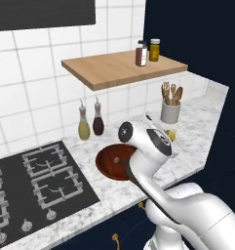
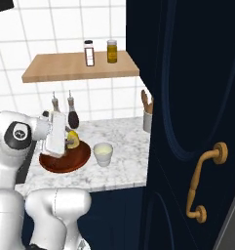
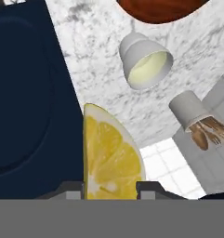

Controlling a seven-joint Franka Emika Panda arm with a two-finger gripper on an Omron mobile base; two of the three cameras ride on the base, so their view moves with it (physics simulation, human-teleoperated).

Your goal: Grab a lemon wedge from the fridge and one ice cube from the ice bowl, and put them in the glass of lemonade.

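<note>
Lemon wedge (image 3: 111,155) is held tight between the jaws of the gripper (image 3: 109,188), above the ice bowl (image 2: 65,158), near the glass of lemonade (image 2: 103,153) on the counter (image 2: 124,166).

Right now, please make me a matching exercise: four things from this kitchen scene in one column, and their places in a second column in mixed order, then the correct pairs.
Things:
1. bright yellow lemon wedge
2. reddish-brown wooden ice bowl
3. grey pot of wooden utensils
4. two spice jars

Places:
A. on the wooden wall shelf
B. at the back corner of the marble counter
C. between the fingers of the gripper
D. beside the pale glass of lemonade

Pairs: 1-C, 2-D, 3-B, 4-A
</note>
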